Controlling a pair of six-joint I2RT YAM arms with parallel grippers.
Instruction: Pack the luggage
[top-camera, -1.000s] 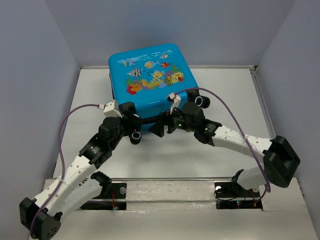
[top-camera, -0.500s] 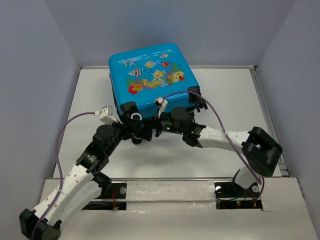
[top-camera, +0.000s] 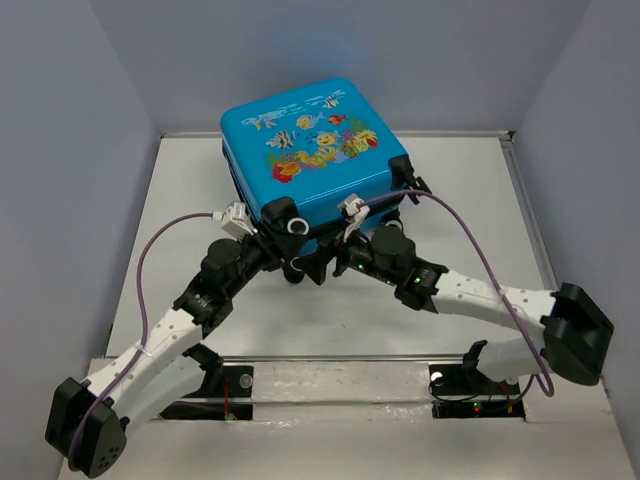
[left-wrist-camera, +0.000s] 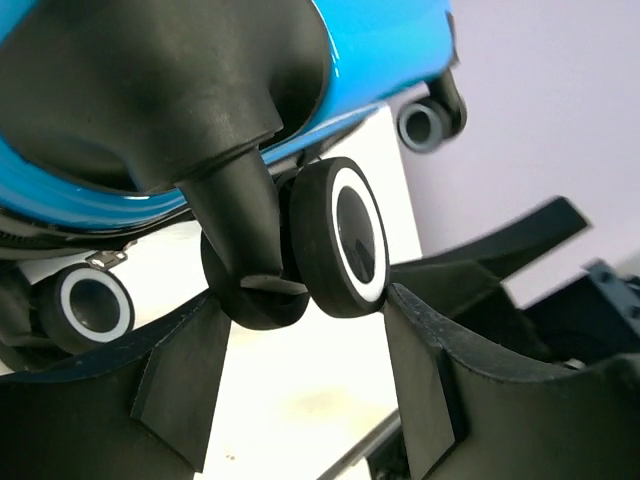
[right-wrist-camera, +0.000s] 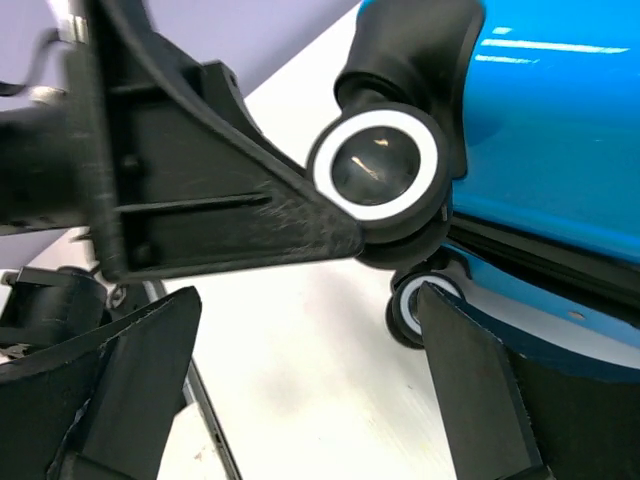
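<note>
The left pincer (left-wrist-camera: 305, 295) has its jaws spread on either side of a black-and-white twin wheel (left-wrist-camera: 340, 235) at the near left corner of the luggage (top-camera: 315, 150). Both fingertips (left-wrist-camera: 400, 310) sit right at the wheel's lower flanks, but I cannot tell whether they actually pinch it. The right pincer (right-wrist-camera: 308, 295) is released, with its jaws wide apart and white bench and a luggage wheel showing between them. It sits just beside the left one and points at the same corner, so one left finger (right-wrist-camera: 210, 200) crosses its view and ends against the wheel's rim. Beyond the pincers, the blue shell's rounded near edge lies behind both of them. Other wheels (left-wrist-camera: 430, 120) show along that edge, with a black seam band beneath the blue. From above, the luggage lies at the back middle of the bench (top-camera: 470, 200), fish-print face up. It is turned slightly, with its far edge close to the back wall (top-camera: 400, 60) and the raised lip there. Bare bench surface runs along both sides of the luggage out to the side walls, wider on the right. A further strip of bench lies between the wheeled edge and the arm bases. A purple cable (top-camera: 145, 270) loops out from each wrist over that open surface.
</note>
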